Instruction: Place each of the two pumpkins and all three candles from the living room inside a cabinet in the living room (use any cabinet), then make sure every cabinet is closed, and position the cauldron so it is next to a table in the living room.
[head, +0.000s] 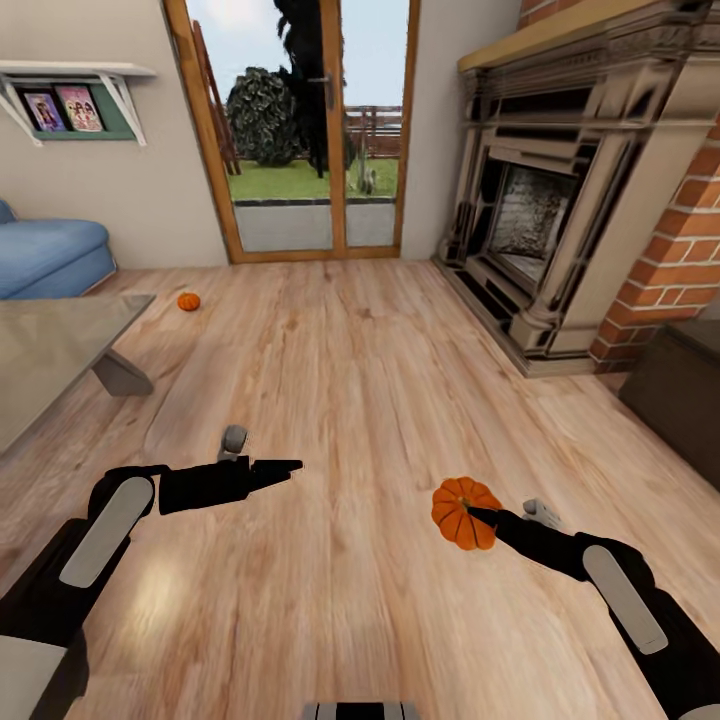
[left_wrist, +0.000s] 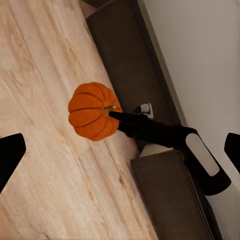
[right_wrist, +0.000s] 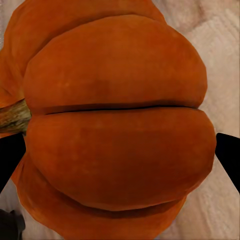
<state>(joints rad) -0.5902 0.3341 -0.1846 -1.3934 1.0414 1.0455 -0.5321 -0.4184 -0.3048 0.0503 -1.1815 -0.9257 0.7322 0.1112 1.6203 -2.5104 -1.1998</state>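
One pumpkin (head: 464, 513) sits in the right gripper (head: 478, 516), held above the plank floor (head: 340, 380) and upright, so its stem (right_wrist: 14, 116) points up. The black fingertips (right_wrist: 227, 155) flank its ribbed belly on both sides, pinching it. A second pumpkin (head: 188, 301) rests upright on the floor well away, just off the far corner of the glossy table (head: 50, 350); two pumpkins in all. The left gripper (head: 285, 467) holds nothing; in its wrist view the two fingers (left_wrist: 11, 155) stand spread apart, looking towards the held pumpkin (left_wrist: 93, 111) with the dark cabinet (left_wrist: 125, 60) along the wall behind. A brick fireplace (head: 560, 210) and a glazed door (head: 300, 130) lie beyond.
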